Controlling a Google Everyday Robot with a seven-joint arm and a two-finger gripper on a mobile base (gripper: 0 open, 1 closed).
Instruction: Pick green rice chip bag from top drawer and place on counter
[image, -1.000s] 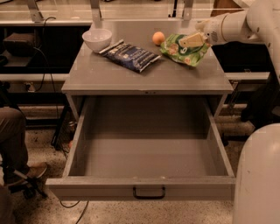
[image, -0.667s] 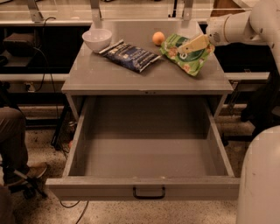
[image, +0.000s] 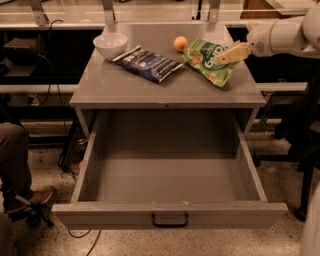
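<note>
The green rice chip bag (image: 204, 56) lies on the counter (image: 125, 89) at its back right. My gripper (image: 226, 55) reaches in from the right and sits over the bag's right part, touching or just above it. The top drawer (image: 170, 214) is pulled fully out below the counter, and its inside holds nothing. Its black handle (image: 170, 220) is on the front panel.
On the counter are a dark blue snack bag (image: 149, 63), a white bowl (image: 110, 45) at the back left and an orange fruit (image: 180, 43). A pale ledge with metal posts (image: 150, 12) runs behind. A person's leg and shoe (image: 15, 155) are at the left.
My gripper has shifted slightly right over the green bag. The bag has stayed on the counter in about the same place.
</note>
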